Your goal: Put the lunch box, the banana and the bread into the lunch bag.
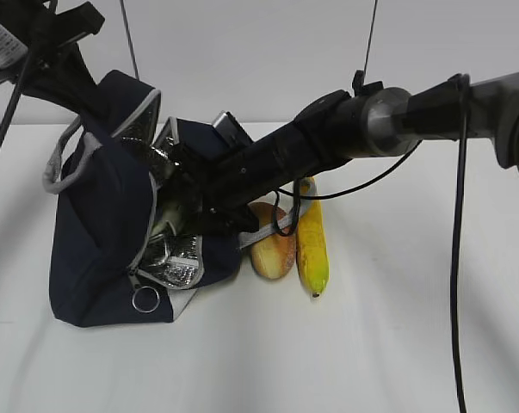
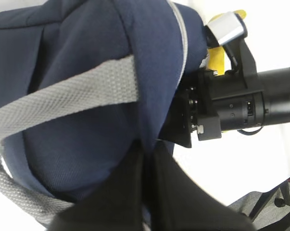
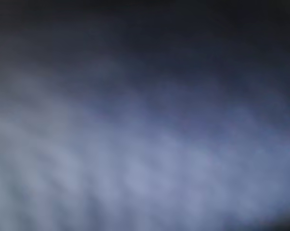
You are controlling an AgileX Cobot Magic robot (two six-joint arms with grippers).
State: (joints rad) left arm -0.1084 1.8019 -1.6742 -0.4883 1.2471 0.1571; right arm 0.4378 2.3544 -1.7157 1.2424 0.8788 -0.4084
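The right gripper is buried inside the lunch bag [image 1: 104,249], its jaws open, but I cannot tell whether the lunch box is in there with it; its own camera shows only blur. The left gripper [image 2: 147,192] pinches the bag's dark fabric, holding the mouth up. Outward, the bread [image 1: 272,249] and the banana [image 1: 312,249] lie side by side on the table [image 1: 397,344], just right of the bag. The banana's long axis runs toward me. The right arm [image 1: 328,142] is nearer both; bare tabletop lies beyond them.
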